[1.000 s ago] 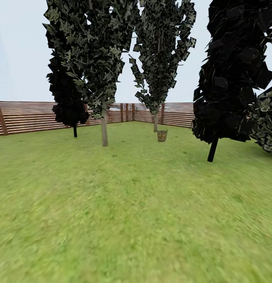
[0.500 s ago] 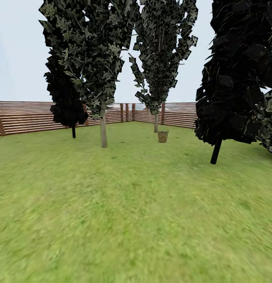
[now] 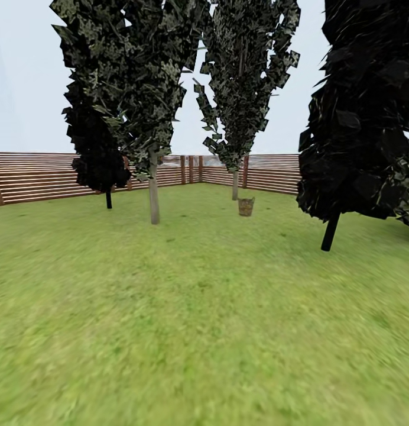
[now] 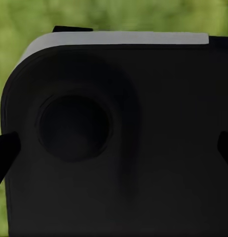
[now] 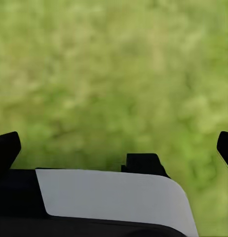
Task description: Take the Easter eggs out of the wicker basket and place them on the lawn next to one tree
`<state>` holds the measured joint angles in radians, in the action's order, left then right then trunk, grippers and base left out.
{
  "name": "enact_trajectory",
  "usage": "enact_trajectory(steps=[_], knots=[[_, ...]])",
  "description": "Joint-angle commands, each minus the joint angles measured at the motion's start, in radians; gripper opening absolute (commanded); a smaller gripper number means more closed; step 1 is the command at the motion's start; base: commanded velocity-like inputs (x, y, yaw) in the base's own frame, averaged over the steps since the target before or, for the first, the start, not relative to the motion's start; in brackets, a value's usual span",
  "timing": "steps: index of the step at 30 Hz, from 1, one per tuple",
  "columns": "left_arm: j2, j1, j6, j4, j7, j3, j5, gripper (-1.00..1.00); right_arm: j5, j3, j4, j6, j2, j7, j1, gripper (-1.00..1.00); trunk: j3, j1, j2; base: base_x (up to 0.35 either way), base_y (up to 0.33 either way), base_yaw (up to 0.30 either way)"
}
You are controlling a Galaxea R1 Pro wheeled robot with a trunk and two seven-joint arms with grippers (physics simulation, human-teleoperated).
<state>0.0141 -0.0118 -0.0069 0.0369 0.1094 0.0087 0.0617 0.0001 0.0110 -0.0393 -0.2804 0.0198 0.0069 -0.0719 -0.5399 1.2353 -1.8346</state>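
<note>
The wicker basket [image 3: 246,206] stands far off on the lawn [image 3: 192,319], small and light brown, just in front of a pale-trunked tree [image 3: 234,184]. A second pale-trunked tree [image 3: 153,195] rises to its left, nearer to me. The Easter eggs are hidden at this distance. In the left wrist view my left gripper [image 4: 114,150] is open, its dark fingertips [image 4: 5,153] at the picture's edges, with a dark rounded part of the robot's body [image 4: 119,128] in front of it. My right gripper [image 5: 114,148] is open over blurred grass, holding nothing.
A black conifer [image 3: 330,231] stands at the right and another [image 3: 108,198] at the back left. A brown slat fence [image 3: 39,177] closes the garden behind the trees. Wide open grass lies between me and the basket.
The whole head view has shifted as the camera moved forward: the trees and the basket look slightly larger and spread outward. Nothing in the garden itself has moved.
</note>
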Motion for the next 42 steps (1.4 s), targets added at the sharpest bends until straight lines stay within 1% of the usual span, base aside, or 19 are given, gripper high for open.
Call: enact_trajectory(steps=[1, 35, 42], knots=[[0.0, 0.0, -0.001, 0.001, 0.004, 0.0, 0.006, 1.0, 0.0, 0.001, 0.001, -0.003, 0.0, 0.001, 0.0, 1.0, -0.001, 0.001, 0.0, 0.332, 0.0, 0.0], [0.0, 0.0, 0.001, 0.001, 0.001, 0.0, 0.006, 1.0, 0.004, 0.0, 0.001, -0.006, 0.002, 0.002, 0.0, 1.0, -0.001, 0.001, 0.0, 0.332, 0.0, 0.0], [0.0, 0.0, 0.001, 0.001, 0.001, 0.0, 0.007, 1.0, 0.007, 0.0, 0.001, -0.008, 0.002, 0.003, 0.0, 1.0, -0.001, 0.001, 0.0, 0.332, 0.0, -0.1]])
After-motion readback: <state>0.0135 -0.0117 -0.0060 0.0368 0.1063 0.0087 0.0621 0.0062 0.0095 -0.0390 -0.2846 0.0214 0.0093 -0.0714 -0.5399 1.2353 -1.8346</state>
